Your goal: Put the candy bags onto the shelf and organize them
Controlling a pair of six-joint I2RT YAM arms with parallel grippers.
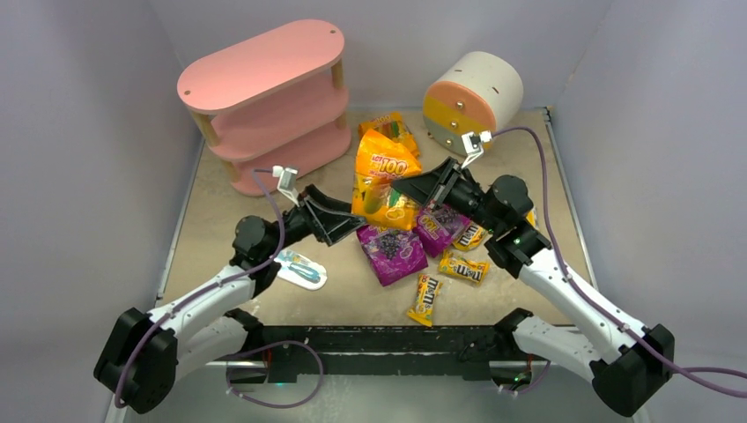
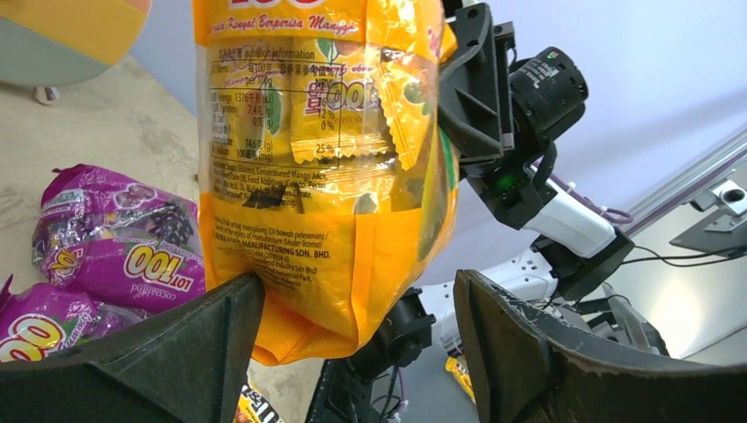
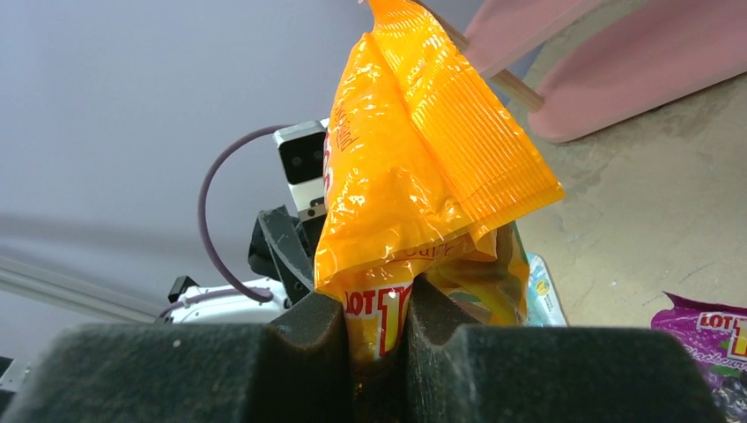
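A large orange-yellow candy bag (image 1: 385, 181) hangs in the air above the table's middle, and my right gripper (image 1: 416, 188) is shut on its edge. In the right wrist view the pads (image 3: 321, 352) pinch the bag (image 3: 423, 176) tight. My left gripper (image 1: 349, 220) stands open at the bag's lower left. In the left wrist view the bag's bottom corner (image 2: 326, 203) sits between the wide jaws and touches only the left finger (image 2: 176, 344). The pink shelf (image 1: 264, 97) stands at the back left with bare boards. Two purple bags (image 1: 392, 251) (image 1: 440, 225) lie below the grippers.
A second orange bag (image 1: 389, 128) lies behind the held one. Small M&M's packs (image 1: 464, 267) (image 1: 426, 298) (image 1: 471, 236) lie at the front right. The cream drum cabinet (image 1: 471, 101) stands at the back right. A flat light-blue packet (image 1: 301, 269) lies by the left arm.
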